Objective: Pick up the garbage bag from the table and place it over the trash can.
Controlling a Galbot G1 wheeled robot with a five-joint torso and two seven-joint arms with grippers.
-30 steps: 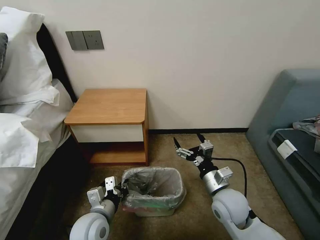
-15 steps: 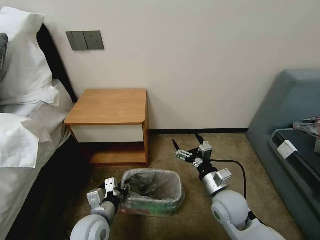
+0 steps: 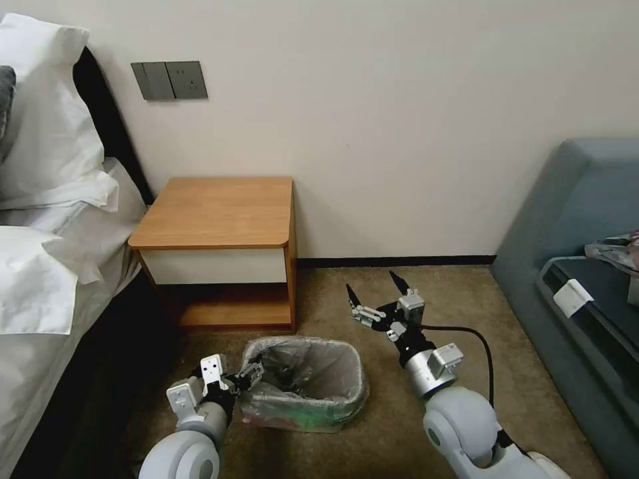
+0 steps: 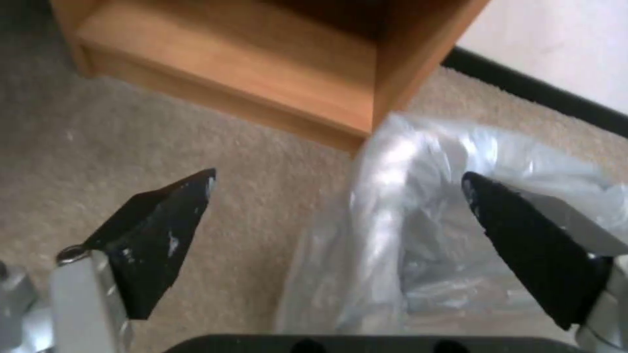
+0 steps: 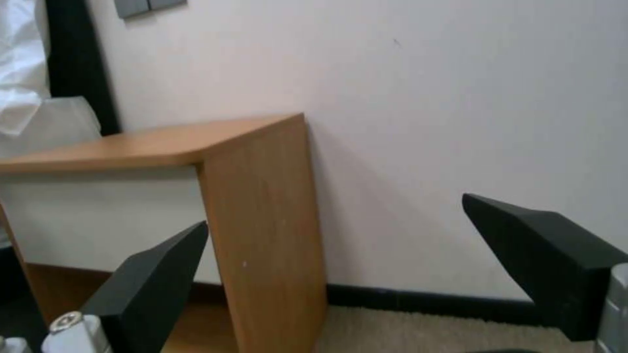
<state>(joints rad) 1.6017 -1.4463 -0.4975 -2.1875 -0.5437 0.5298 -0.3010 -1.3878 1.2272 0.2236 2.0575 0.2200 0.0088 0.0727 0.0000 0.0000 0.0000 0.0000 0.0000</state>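
The garbage bag, thin grey film, lines the beige trash can and folds down over its rim. The can stands on the carpet in front of the table, whose top is bare. My left gripper is open at the can's left rim. In the left wrist view the left gripper has one finger outside over the carpet and the other over the garbage bag, with the bagged rim between them. My right gripper hangs open and holds nothing, above the carpet right of the can, and the right gripper faces the table's side.
A bed with white pillows runs along the left. At the right is a grey-blue sofa with a patterned cloth bundle on it. The wall stands close behind the table. Open carpet lies between the can and the sofa.
My left wrist has drawn back a little toward me. The lined can has shifted slightly to the left. The right gripper has tilted its fingers more upward, staying open.
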